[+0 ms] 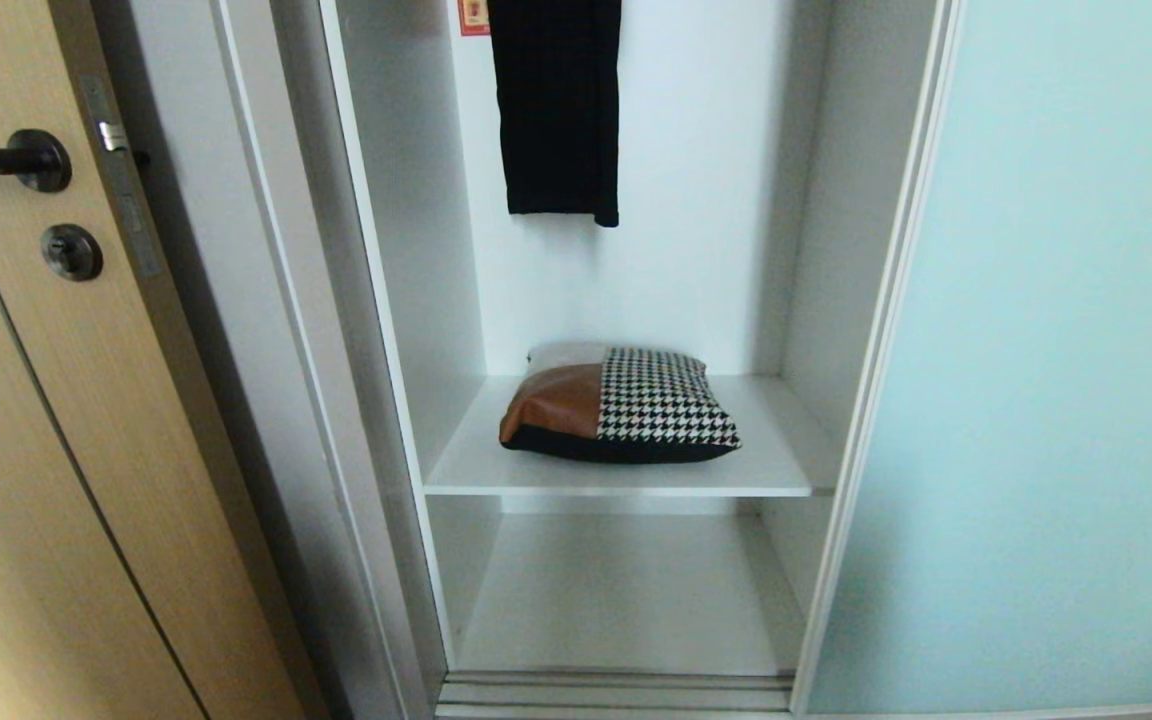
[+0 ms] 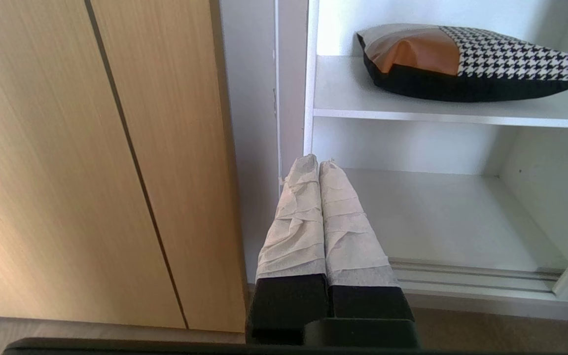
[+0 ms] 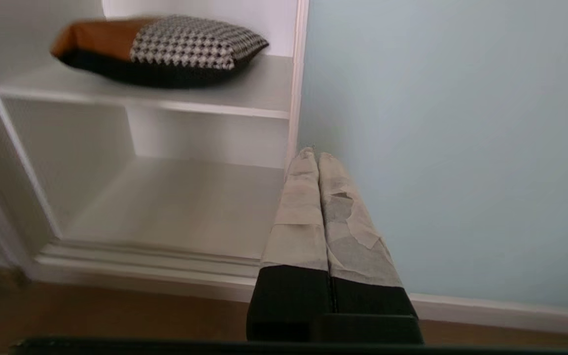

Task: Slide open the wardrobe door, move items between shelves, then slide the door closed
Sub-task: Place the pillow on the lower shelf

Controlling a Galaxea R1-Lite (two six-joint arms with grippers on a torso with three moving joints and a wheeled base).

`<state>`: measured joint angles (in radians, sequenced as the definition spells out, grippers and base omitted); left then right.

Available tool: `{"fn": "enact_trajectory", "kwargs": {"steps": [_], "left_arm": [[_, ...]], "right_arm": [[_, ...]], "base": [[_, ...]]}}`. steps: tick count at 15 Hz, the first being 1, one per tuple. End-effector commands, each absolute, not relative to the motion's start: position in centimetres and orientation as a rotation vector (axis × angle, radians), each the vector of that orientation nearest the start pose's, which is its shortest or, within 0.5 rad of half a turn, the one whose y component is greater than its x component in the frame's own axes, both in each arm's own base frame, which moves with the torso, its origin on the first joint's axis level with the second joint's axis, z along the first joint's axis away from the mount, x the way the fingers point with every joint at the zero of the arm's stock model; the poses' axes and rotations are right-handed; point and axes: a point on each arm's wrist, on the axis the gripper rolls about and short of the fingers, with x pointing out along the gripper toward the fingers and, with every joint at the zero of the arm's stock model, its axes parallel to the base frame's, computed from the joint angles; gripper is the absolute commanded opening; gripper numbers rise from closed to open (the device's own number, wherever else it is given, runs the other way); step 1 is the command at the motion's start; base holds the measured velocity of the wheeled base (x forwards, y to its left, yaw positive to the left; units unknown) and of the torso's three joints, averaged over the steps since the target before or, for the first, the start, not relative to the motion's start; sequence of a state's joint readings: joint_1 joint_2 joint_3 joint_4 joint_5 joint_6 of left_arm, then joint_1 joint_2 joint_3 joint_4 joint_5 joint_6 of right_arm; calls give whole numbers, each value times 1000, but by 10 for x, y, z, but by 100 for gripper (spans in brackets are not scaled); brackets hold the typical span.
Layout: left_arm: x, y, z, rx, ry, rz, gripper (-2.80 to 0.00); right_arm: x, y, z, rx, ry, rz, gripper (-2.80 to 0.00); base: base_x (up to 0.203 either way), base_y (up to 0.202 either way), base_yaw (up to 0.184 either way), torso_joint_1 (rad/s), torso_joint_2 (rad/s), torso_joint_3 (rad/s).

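The sliding wardrobe door (image 1: 1056, 360), pale blue-green frosted glass in a thin silver frame, stands slid to the right, leaving the left compartment open. A cushion-like bag (image 1: 621, 405), tan leather and houndstooth with a black underside, lies on the upper white shelf (image 1: 786, 460); it also shows as the bag (image 2: 466, 61) and the bag (image 3: 160, 49). Below it is the bare bottom shelf (image 1: 626, 590). My left gripper (image 2: 319, 161) is shut and empty, low in front of the wardrobe's left post. My right gripper (image 3: 312, 155) is shut and empty, low before the door's (image 3: 451, 148) left edge. Neither arm shows in the head view.
A dark garment (image 1: 556, 105) hangs above the bag inside the wardrobe. A light wood room door (image 1: 26, 450) with a dark lever handle (image 1: 11, 160) stands to the left. The wardrobe's floor track (image 1: 616, 690) runs along the bottom. Brown floor (image 3: 91, 310) lies in front.
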<state>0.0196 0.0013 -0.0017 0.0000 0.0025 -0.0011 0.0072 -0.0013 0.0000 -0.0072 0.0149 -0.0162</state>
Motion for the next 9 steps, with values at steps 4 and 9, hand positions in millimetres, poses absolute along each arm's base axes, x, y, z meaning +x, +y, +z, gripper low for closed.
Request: {"fn": "enact_trajectory", "kwargs": {"steps": [4, 9], "left_arm": [[-23, 0, 76, -2, 2, 23, -280], [-23, 0, 76, 3, 3, 25, -280]], "right_arm": [[-23, 0, 76, 12, -9, 22, -280], [-23, 0, 76, 12, -9, 22, -280]], "base": [[0, 0, 0, 0, 0, 0], [0, 0, 0, 0, 0, 0]]}}
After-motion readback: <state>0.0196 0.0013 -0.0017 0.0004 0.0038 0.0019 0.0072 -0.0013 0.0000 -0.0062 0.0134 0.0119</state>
